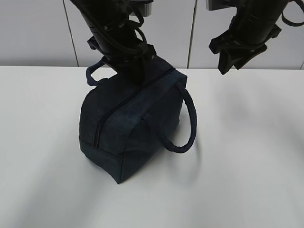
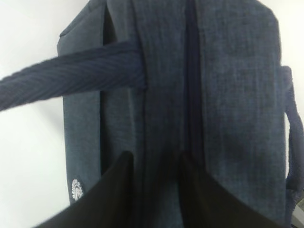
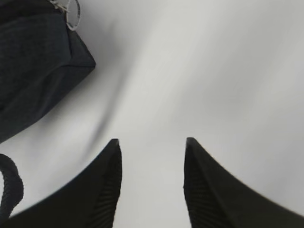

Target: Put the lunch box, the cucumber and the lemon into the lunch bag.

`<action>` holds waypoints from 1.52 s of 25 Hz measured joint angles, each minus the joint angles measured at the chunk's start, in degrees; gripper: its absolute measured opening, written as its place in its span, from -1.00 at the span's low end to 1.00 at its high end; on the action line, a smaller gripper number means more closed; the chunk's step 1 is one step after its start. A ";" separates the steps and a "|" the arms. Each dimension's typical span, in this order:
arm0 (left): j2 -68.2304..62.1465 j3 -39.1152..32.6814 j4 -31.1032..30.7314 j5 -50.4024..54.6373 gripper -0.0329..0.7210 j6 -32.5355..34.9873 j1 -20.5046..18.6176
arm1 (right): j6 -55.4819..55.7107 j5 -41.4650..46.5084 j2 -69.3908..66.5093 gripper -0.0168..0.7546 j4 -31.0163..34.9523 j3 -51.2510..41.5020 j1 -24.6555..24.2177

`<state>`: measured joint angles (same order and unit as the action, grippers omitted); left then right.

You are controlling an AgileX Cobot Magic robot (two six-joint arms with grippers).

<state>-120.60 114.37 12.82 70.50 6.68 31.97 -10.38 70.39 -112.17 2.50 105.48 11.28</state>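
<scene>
On the white table stands the boxy dark navy fabric lunch bag, its top zipper closed. Above its top, the left gripper straddles the zipper seam, jaws slightly parted, holding nothing. Off right, the right gripper hangs open over bare tabletop.

One lunch bag with two loop handles, and two robot arms above one table.
</scene>
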 joint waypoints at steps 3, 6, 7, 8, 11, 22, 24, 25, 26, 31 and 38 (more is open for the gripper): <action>0.00 0.00 0.00 0.12 -0.17 -0.72 0.00 | 1.62 0.04 0.12 -0.11 -1.36 0.00 0.00; 0.25 0.00 -0.47 0.25 -0.01 -1.18 0.00 | 2.46 0.14 1.21 -0.11 -1.25 0.00 0.00; 0.48 0.00 -0.83 0.25 0.01 -1.46 0.00 | 2.58 0.14 1.67 -0.11 -1.11 0.00 0.00; 1.10 0.00 -1.28 0.34 0.02 -1.78 0.00 | 2.64 0.14 2.14 -0.11 -0.95 0.00 0.00; 3.45 0.00 -2.20 0.38 0.04 -2.16 0.00 | 2.93 0.14 4.44 -0.11 -0.81 -1.09 0.00; 14.01 -5.60 -6.85 0.62 0.05 -3.64 0.00 | 3.50 0.50 17.53 -0.11 -0.63 -11.36 0.00; 16.87 -8.30 -7.01 0.65 0.05 -4.29 0.00 | 4.01 0.74 20.59 -0.11 -0.63 -13.11 0.00; 18.12 -9.67 -7.01 0.75 0.05 -4.54 0.00 | 4.15 0.74 21.82 -0.11 -0.63 -13.89 0.00; 19.73 -10.98 -7.01 0.75 0.05 -4.66 0.00 | 4.28 0.87 23.36 -0.11 -0.63 -14.55 0.00; 28.59 -17.27 -7.01 0.75 0.05 -4.84 0.00 | 4.97 0.98 31.37 -0.14 -0.53 -19.21 0.00; 40.32 -25.86 -7.09 1.03 0.05 -4.98 0.00 | 5.34 1.39 43.64 -0.14 3.19 -26.60 0.00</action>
<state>-80.28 88.51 5.73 71.53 1.70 31.97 -5.04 71.78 -68.53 5.69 78.88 11.28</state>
